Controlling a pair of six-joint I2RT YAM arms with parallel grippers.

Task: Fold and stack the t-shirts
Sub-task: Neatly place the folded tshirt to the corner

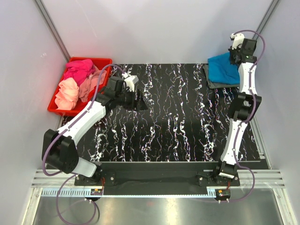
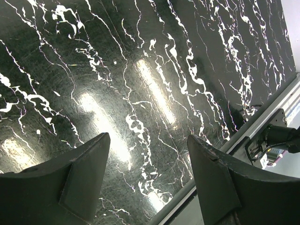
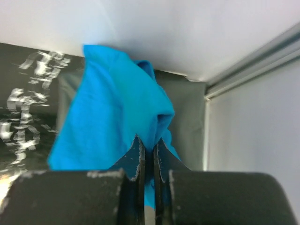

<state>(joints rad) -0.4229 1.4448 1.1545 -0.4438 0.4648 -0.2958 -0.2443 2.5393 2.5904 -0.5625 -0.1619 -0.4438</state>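
- Right hand at the far right corner of the black, white-veined marble-pattern worktop, clamped together on a bunched fold of the bright blue soft cloth t-shirt.
- Blue cloth pinched between the two fingertips and lifted into a peak at the grip, with the rest spreading down and away to this hand's left.
- Under the blue cloth, directly below and beyond the right hand: a flat dark grey cloth t-shirt, its edges showing past the blue one on the worktop.
- Left hand with fingers well apart and nothing between them, hovering over bare worktop and tilted towards the middle.
- Just behind and to the left of the left hand: a red rectangular plastic bin at the worktop's far left edge.
- Heaped loosely in that bin: a hot pink cloth t-shirt farthest from the left hand, a salmon cloth t-shirt nearest it, and a peach cloth t-shirt at the near end, all crumpled and touching.
- Blue and grey pair well apart from the left hand, across the bare middle of the worktop.
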